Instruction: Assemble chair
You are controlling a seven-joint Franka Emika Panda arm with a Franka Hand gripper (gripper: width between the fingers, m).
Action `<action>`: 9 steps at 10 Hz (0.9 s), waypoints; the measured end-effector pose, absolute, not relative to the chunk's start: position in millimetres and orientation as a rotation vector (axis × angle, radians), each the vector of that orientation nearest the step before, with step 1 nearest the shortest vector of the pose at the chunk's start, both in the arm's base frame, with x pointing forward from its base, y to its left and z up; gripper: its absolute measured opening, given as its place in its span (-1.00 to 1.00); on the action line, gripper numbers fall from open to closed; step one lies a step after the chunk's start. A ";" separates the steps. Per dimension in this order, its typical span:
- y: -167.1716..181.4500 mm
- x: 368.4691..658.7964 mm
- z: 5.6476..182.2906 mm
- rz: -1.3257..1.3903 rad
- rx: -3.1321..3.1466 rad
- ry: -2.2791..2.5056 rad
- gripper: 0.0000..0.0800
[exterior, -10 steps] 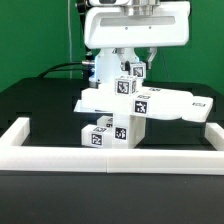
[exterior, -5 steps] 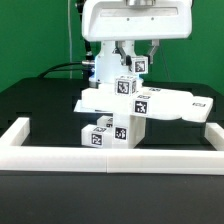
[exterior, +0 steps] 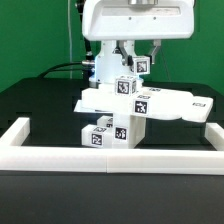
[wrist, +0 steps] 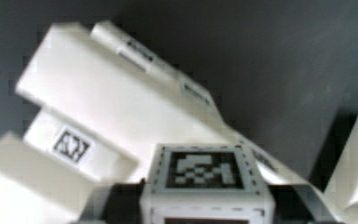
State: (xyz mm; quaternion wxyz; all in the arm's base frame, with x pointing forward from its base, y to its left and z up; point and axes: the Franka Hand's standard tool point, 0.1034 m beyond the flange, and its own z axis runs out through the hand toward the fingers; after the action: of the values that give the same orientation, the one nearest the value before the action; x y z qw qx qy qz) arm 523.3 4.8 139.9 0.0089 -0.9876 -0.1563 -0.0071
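Note:
My gripper (exterior: 137, 64) hangs above the partly built white chair (exterior: 118, 118) in the exterior view. It is shut on a small white tagged chair part (exterior: 140, 67) and holds it just clear of the assembly's upright tagged post (exterior: 124, 86). In the wrist view the held part (wrist: 202, 172) sits between the two dark fingers (wrist: 121, 203) of the gripper (wrist: 206, 205), tag facing the camera. Beneath it lie the chair's long white slanted pieces (wrist: 131, 95) on the black table.
A flat white tagged panel (exterior: 188, 104) reaches from the assembly toward the exterior view's right. A low white wall (exterior: 110, 157) runs along the table's front and both sides. The robot's white base (exterior: 105, 62) stands behind the assembly.
My gripper has risen a little with the tagged part in it, mostly during the first half second. The chair assembly has not moved.

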 end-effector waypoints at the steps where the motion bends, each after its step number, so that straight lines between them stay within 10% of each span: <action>1: 4.4 525.5 139.3 -0.022 -3.083 -0.511 -0.28; 9: 1.4 509.3 127.2 -0.016 -3.087 -0.504 -0.28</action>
State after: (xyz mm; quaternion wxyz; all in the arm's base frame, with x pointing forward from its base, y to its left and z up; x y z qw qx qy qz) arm 509.3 1.4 127.2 0.0067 -0.9869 -0.1612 -0.0050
